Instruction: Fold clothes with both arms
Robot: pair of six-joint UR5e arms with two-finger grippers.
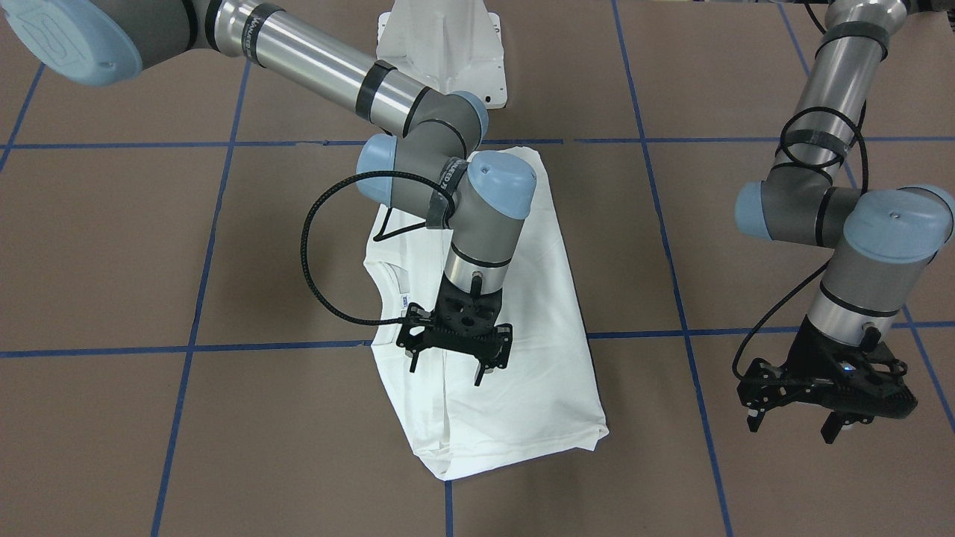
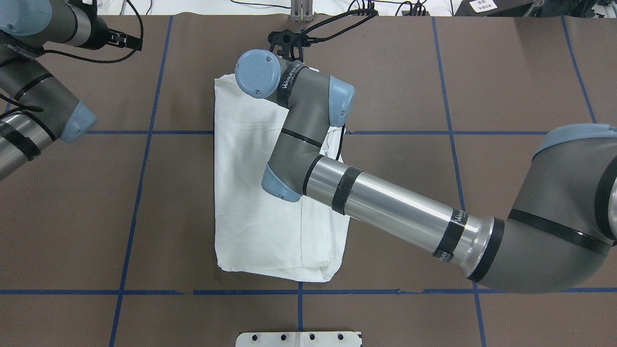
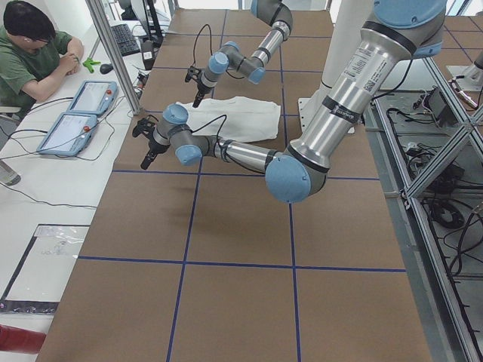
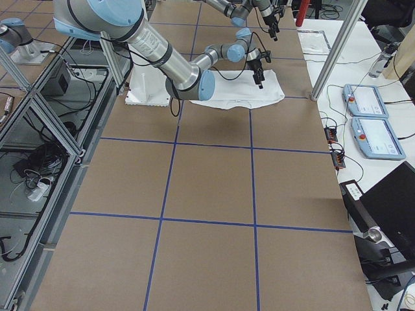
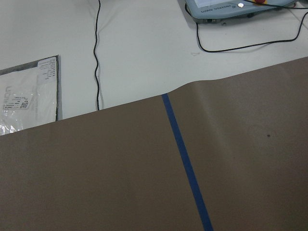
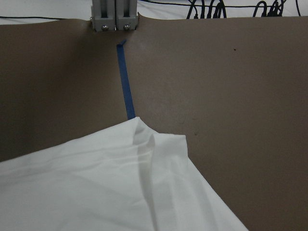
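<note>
The shirt [image 1: 537, 358] looks light and limp; best pinched at a corner; right pincer [image 1: 448, 369] and left pincer [image 1: 792, 426] hang spread, empty

Blue tape lines [image 1: 283, 345] grid the brown table [image 1: 112, 246]. The white pedestal [image 1: 440, 45] stands at twelve o'clock in the front view. In the left view, a green-shirted operator [image 3: 30, 60] sits at ten o'clock, two tablets [image 3: 92, 96] beside him.
</note>
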